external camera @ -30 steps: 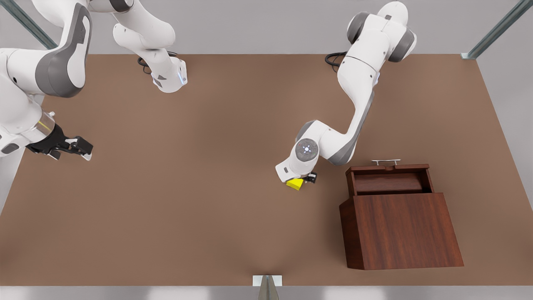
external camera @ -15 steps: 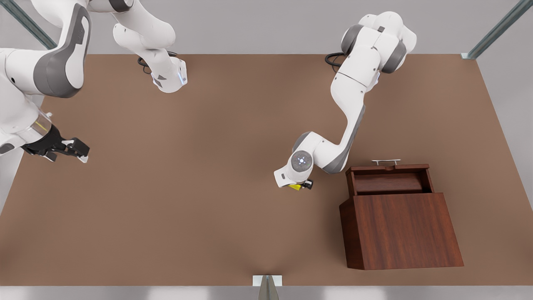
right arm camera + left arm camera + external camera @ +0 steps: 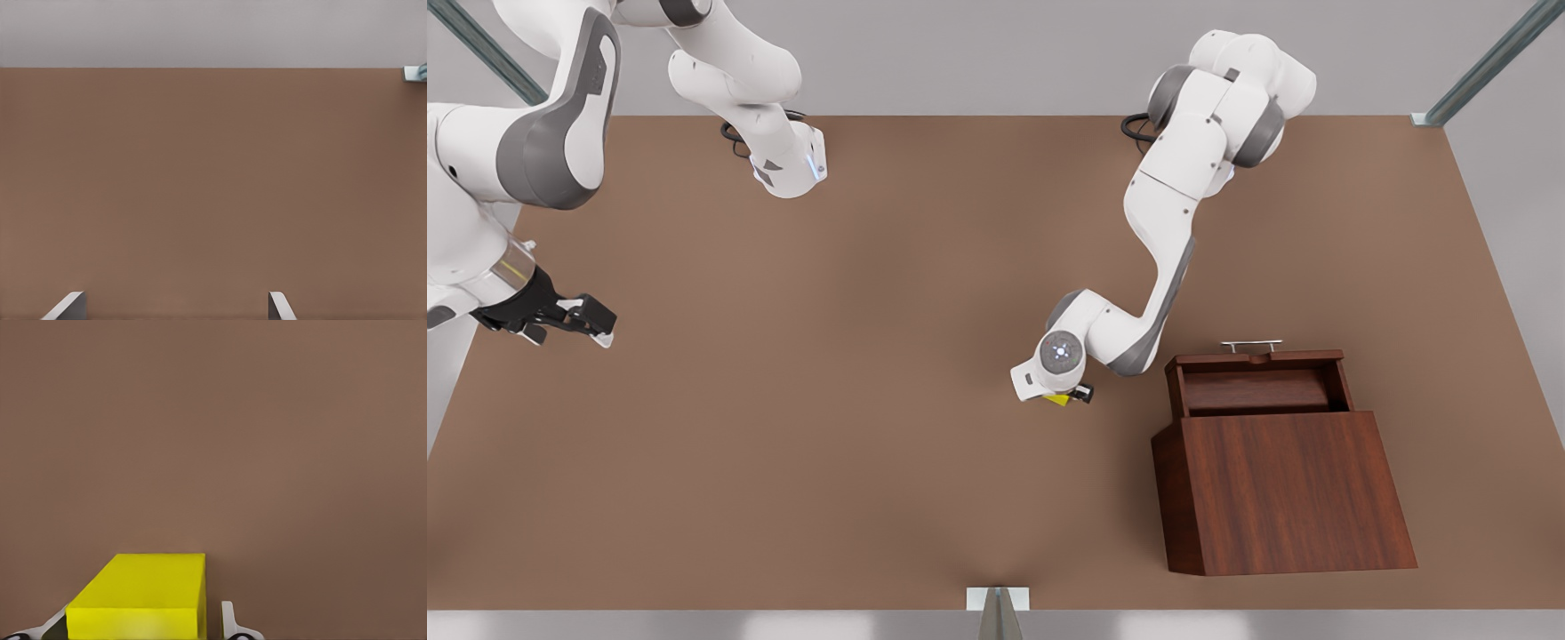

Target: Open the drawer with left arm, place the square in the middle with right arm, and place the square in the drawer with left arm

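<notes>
The square (image 3: 1057,400) is a small yellow cube lying on the brown tabletop in the middle, mostly covered by the white hand above it. My left gripper (image 3: 1069,397) is low over it. In the left wrist view the square (image 3: 143,600) sits between the left gripper's (image 3: 137,628) fingers, with a narrow gap on one side, so the gripper is open around it. The drawer (image 3: 1258,391) is pulled out of the cabinet (image 3: 1285,489), its silver handle (image 3: 1251,344) facing the far side. My right gripper (image 3: 596,324) waits open at the front view's left, fingertips (image 3: 67,307) over bare table.
The cabinet stands at the front view's right, close to the left arm's elbow. Both arm bases (image 3: 787,169) sit along the far table edge. A metal bracket (image 3: 997,600) marks the near edge. Metal frame posts (image 3: 1485,67) rise at the far corners.
The left arm has come down over the square, which now shows far less beneath the hand. The right gripper drifted slightly toward the front view's left.
</notes>
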### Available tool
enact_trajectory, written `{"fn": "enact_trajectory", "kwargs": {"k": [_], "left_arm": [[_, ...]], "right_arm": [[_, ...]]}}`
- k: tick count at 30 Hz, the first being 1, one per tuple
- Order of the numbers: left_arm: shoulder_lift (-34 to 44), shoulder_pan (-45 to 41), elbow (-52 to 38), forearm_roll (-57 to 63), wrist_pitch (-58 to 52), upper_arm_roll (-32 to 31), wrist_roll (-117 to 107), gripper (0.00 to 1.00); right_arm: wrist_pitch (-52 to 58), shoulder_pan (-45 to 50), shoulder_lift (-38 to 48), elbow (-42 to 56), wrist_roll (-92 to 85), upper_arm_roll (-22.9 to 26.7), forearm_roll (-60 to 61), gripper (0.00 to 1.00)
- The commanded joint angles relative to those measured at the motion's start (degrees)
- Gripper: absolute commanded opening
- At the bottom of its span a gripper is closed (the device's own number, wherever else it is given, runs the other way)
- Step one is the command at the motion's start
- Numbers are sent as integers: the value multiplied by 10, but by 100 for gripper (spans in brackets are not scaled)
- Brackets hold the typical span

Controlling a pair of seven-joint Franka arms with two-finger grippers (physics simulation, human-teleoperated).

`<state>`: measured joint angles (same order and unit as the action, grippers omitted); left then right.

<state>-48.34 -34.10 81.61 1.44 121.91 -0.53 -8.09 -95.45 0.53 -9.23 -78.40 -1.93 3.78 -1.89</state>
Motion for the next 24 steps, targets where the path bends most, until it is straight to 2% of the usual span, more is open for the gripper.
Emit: {"fn": "enact_trajectory", "kwargs": {"k": [1,10,14,17,24], "left_arm": [[0,0,0,0,0,0,0,100],[12,-3,42,1,29,1,2,100],[18,-3,42,1,23,1,3,82],[18,-2,41,1,23,1,4,73],[18,-3,38,1,24,1,4,69]], "right_arm": [[0,0,0,0,0,0,0,100],[0,0,0,0,0,0,0,100],[2,2,0,-1,0,0,0,100],[1,1,0,-1,0,0,0,100],[4,0,1,-1,1,0,0,100]]}}
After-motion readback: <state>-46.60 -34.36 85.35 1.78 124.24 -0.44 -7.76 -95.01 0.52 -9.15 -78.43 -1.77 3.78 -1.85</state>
